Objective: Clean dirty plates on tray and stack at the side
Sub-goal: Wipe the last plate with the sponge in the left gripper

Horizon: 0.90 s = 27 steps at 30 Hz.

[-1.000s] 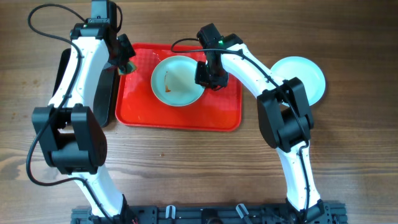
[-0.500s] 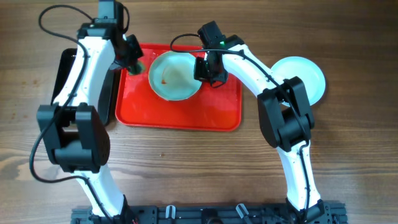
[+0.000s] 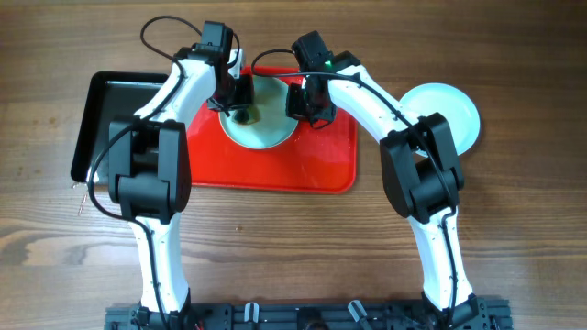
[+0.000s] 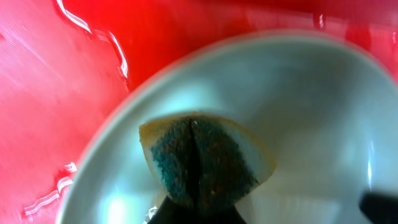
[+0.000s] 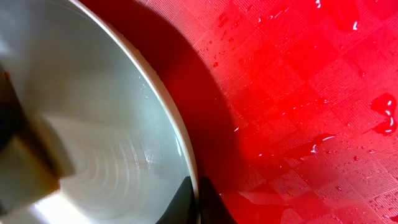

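Observation:
A pale aqua plate (image 3: 269, 119) sits tilted on the red tray (image 3: 275, 170). My right gripper (image 3: 305, 108) is shut on the plate's right rim; the rim (image 5: 186, 162) shows pinched between its fingers. My left gripper (image 3: 237, 105) is shut on a green-and-yellow sponge (image 4: 202, 158) and presses it onto the inside of the plate (image 4: 311, 112). Another clean plate (image 3: 454, 115) lies on the table to the right of the tray, partly hidden by my right arm.
A black tray (image 3: 115, 119) stands left of the red tray. The red tray's floor (image 5: 311, 93) is wet with droplets. Bare wooden table lies in front of both trays.
My left gripper has moved right from the black tray's edge onto the plate with the sponge. The right gripper keeps its hold on the rim; the plate has shifted slightly.

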{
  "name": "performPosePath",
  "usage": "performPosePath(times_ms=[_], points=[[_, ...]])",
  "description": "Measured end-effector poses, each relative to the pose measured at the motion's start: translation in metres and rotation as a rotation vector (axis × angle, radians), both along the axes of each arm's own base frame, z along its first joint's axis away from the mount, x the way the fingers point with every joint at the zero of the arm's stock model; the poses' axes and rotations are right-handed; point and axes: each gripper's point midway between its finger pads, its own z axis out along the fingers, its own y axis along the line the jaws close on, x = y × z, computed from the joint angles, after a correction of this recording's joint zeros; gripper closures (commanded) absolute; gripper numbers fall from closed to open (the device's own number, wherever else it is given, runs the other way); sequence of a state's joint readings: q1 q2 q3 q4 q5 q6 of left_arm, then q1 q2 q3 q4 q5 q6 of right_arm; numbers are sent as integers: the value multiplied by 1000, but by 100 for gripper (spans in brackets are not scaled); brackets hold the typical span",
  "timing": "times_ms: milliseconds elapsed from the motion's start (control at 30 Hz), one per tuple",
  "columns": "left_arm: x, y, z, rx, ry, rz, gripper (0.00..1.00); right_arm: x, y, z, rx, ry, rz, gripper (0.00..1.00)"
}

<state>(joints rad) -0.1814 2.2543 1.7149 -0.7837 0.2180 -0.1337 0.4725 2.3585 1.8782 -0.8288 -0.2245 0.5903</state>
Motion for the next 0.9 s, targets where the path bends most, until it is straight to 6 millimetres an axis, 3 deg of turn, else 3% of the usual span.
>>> performPosePath(times_ms=[67,200,267,367,400,500,600,733,800,900], points=[[-13,-4,-1,-16,46,-41,96,0,0,0,0,0,0,96],[-59,-2,-3,-17,216,-140,96,0,0,0,3,2,1,96],[-65,-2,-3,-15,230,-181,96,-1,2,0,3,2,4,96],[-41,-7,-3,-29,126,-185,96,0,1,0,3,-1,2,96],[-18,-11,0,-44,33,-167,96,0,1,0,3,-2,2,96],[25,-21,6,-76,-136,-123,96,0,1,0,2,-2,-2,96],[31,-23,-1,-58,-150,-100,96,0,1,0,3,-2,-6,95],[28,7,-4,127,-93,124,96,2,3,1,8,-9,-4,96],[20,26,-5,225,-62,208,96,2,7,2,21,-15,4,96],[2,33,-5,273,6,179,96,-1,11,2,24,-10,14,95]])
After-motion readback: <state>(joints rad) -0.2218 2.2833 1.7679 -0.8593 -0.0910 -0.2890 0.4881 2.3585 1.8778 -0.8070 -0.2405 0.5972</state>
